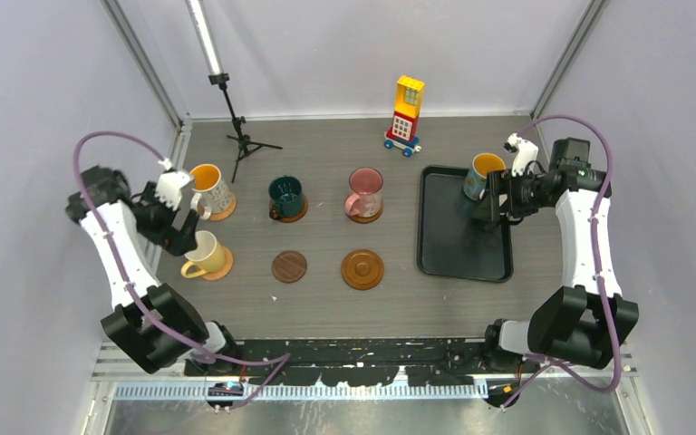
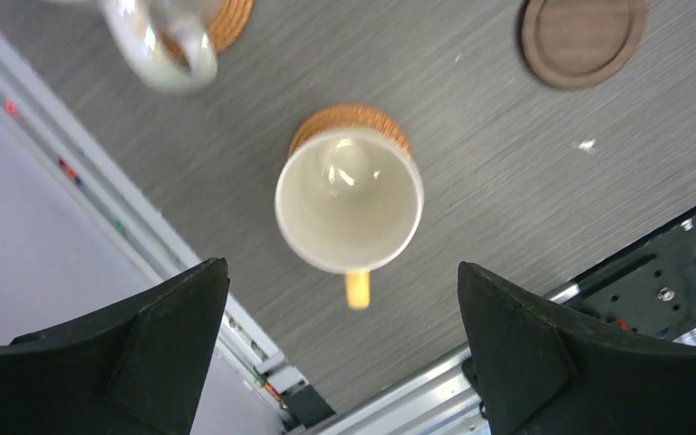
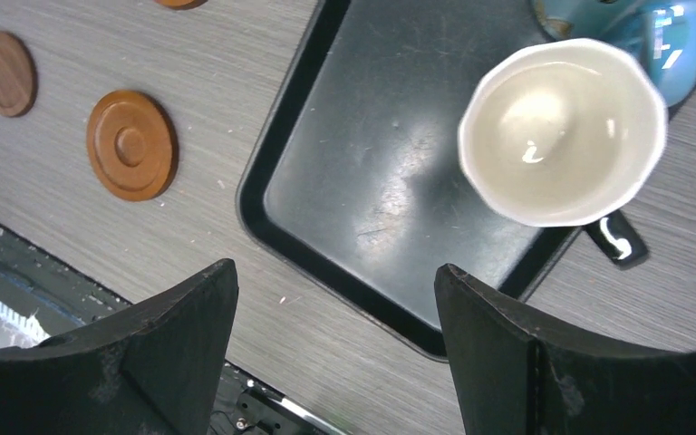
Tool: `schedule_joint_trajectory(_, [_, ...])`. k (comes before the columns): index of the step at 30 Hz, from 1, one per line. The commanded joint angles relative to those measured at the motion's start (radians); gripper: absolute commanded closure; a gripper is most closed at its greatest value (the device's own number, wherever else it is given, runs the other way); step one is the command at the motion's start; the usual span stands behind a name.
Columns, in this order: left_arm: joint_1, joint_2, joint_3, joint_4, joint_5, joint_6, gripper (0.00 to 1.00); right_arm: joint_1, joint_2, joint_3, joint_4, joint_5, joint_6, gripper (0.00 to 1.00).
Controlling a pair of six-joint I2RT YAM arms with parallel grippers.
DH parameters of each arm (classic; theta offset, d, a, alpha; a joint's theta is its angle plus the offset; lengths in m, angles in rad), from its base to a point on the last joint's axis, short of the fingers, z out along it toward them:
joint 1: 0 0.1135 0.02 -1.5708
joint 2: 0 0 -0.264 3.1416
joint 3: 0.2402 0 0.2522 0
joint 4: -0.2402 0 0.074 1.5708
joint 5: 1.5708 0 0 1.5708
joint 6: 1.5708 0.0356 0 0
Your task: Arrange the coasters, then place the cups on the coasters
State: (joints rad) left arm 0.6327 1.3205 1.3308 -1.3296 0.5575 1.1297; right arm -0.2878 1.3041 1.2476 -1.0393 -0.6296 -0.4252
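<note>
Grey wood-look table (image 1: 326, 308) sat between white walls. On the left of the top view, the left arm (image 1: 113, 240) was bent like an elbow. Its left gripper (image 2: 341, 265) hung over a pale yellow cup (image 2: 349, 199). That shiny round cup stood on a woven coaster (image 2: 326, 122) at the lower left. The black fingers were spread wide and touched nothing.

On the right, the right arm (image 1: 584, 227) reached in over a flat black tray (image 1: 453, 258). The right gripper (image 3: 335, 265) was spread wide too, and empty. A cream cup (image 3: 562, 131) with a black handle and a blue cup (image 1: 485, 170) stood at the tray's upper right edge. A dark brown coaster (image 1: 289, 266) and a ringed orange-brown coaster (image 1: 362, 269) lay bare in the middle.
</note>
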Motion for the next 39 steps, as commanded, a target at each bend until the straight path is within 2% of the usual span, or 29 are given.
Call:
schedule_joint_trajectory(1, [-0.224, -0.007, 0.085, 0.080, -0.095, -0.337, 0.00, 0.002, 0.063, 0.095, 0.028, 0.115, 0.026, 0.16])
schedule_joint_trajectory(7, [-0.528, 0.035, 0.207, 0.183, -0.199, -0.590, 0.00, -0.030, 0.145, 0.156, 0.049, 0.222, 0.074, 0.16])
schedule_joint_trajectory(10, [-0.694, 0.066, 0.254, 0.223, -0.259, -0.683, 0.00, -0.030, 0.166, 0.127, 0.087, 0.266, 0.148, 0.17])
schedule_joint_trajectory(13, [-0.798, 0.093, 0.276, 0.257, -0.263, -0.752, 0.00, -0.030, 0.170, 0.085, 0.140, 0.297, 0.198, 0.17])
schedule_joint_trajectory(16, [-0.875, 0.104, 0.272, 0.289, -0.243, -0.765, 0.00, -0.036, 0.192, 0.102, 0.114, 0.264, 0.079, 0.17])
schedule_joint_trajectory(20, [-0.925, 0.121, 0.259, 0.302, -0.240, -0.757, 0.00, -0.089, 0.269, 0.225, -0.046, 0.150, -0.229, 0.16])
schedule_joint_trajectory(25, [-0.937, 0.136, 0.263, 0.319, -0.214, -0.768, 0.00, -0.153, 0.401, 0.370, -0.213, 0.140, -0.584, 0.17])
schedule_joint_trajectory(27, [-0.939, 0.138, 0.263, 0.324, -0.209, -0.769, 0.00, -0.155, 0.452, 0.397, -0.247, 0.154, -0.678, 0.16])
schedule_joint_trajectory(34, [-0.941, 0.144, 0.260, 0.325, -0.223, -0.768, 0.00, -0.140, 0.527, 0.394, -0.241, 0.181, -0.786, 0.16])
schedule_joint_trajectory(39, [-0.941, 0.148, 0.261, 0.329, -0.236, -0.767, 0.00, -0.115, 0.535, 0.332, -0.220, 0.197, -0.851, 0.17])
